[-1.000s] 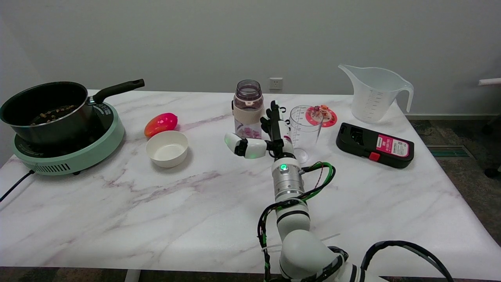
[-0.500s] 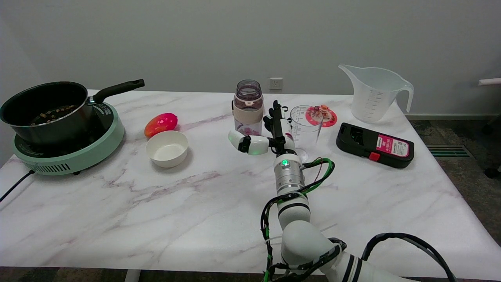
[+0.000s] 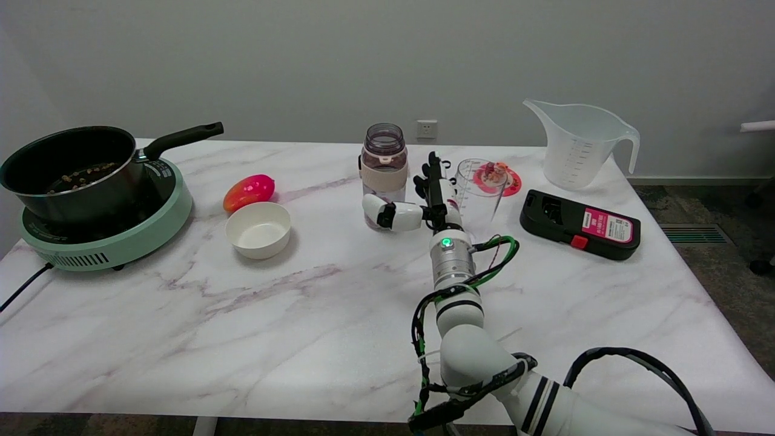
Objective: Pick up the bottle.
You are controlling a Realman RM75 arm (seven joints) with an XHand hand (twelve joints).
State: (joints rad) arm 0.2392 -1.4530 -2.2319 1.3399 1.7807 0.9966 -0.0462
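Note:
The bottle [image 3: 384, 163] is clear with a purple tint, a beige band and no cap, standing upright at the table's far middle. My right hand [image 3: 424, 200] is stretched out just right of it, with its fingers apart. The thumb reaches left across the front of the bottle's base, and the other fingers point away along the bottle's right side. Nothing is in the hand. Whether any finger touches the bottle I cannot tell.
A clear measuring cup [image 3: 480, 191] stands right beside the hand. Behind it lies a pink disc [image 3: 501, 177]. Farther right are a black device [image 3: 579, 224] and a big jug [image 3: 581, 144]. To the left sit a white bowl [image 3: 258, 229], a red fruit [image 3: 249, 191] and a pan [image 3: 69, 169] on a cooker [image 3: 109, 233].
My right hand has moved forward and slightly right, bringing the thumb in front of the bottle's base and the fingers alongside it. The bottle has stayed put.

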